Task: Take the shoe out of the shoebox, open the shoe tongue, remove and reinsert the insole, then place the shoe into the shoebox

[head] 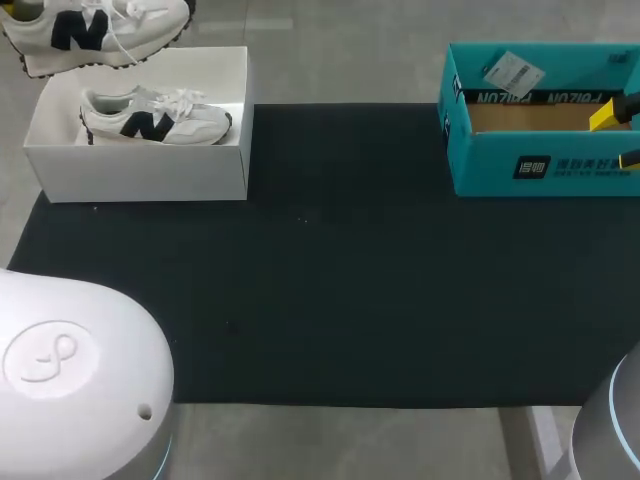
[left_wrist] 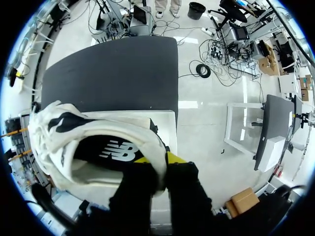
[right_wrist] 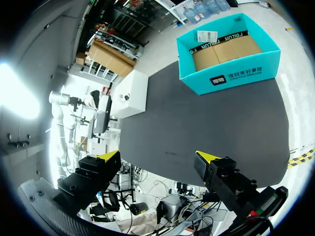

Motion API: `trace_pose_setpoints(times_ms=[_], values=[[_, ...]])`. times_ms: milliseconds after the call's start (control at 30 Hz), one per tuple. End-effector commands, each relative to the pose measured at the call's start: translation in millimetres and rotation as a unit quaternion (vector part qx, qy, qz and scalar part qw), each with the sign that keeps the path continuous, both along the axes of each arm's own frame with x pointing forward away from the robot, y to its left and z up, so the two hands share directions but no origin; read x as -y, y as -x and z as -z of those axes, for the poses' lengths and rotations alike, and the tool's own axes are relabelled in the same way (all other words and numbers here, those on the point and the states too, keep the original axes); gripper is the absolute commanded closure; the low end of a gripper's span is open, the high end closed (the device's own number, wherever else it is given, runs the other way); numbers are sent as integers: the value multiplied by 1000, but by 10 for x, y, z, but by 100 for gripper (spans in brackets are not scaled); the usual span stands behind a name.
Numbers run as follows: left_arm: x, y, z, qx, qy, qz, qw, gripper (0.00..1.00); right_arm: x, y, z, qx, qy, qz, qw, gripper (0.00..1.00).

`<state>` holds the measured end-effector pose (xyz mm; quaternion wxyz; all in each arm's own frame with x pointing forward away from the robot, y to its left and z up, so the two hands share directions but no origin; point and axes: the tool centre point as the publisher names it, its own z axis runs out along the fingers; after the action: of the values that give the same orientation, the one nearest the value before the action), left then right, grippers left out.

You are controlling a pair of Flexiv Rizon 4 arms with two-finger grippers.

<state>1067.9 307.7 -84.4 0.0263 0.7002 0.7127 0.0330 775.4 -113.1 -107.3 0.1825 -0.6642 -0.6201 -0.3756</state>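
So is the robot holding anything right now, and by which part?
Yes: the left gripper holds a white shoe by the rim of its opening. The right gripper is empty.

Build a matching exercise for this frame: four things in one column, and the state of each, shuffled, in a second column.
Things
1. left gripper
2. right gripper
3. white box
4. teal box

States
A. no shoe inside
B. shut on the lifted shoe
C. fingers open, nothing between them
D. the other shoe inside

Pairs: 1-B, 2-C, 3-D, 4-A
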Motion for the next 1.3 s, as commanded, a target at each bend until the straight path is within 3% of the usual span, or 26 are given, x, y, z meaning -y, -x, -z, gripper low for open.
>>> trace_pose_setpoints(times_ms=[33,333,667,833,1300], values=[[185,201,-198,5,-30,-18,999,100,-5,4,4,0,1,1,1000,0],[713,722,-270,7,-80,-72,994,100,-5,4,4,0,1,1,1000,0],[1288,1331,-77,25,-76,-83,993,100,-5,4,4,0,1,1,1000,0],[1632,1580,77,27,-99,-88,991,100,-5,4,4,0,1,1,1000,0],[2551,1939,492,65,-88,-15,994,100,-5,4,4,0,1,1,1000,0]])
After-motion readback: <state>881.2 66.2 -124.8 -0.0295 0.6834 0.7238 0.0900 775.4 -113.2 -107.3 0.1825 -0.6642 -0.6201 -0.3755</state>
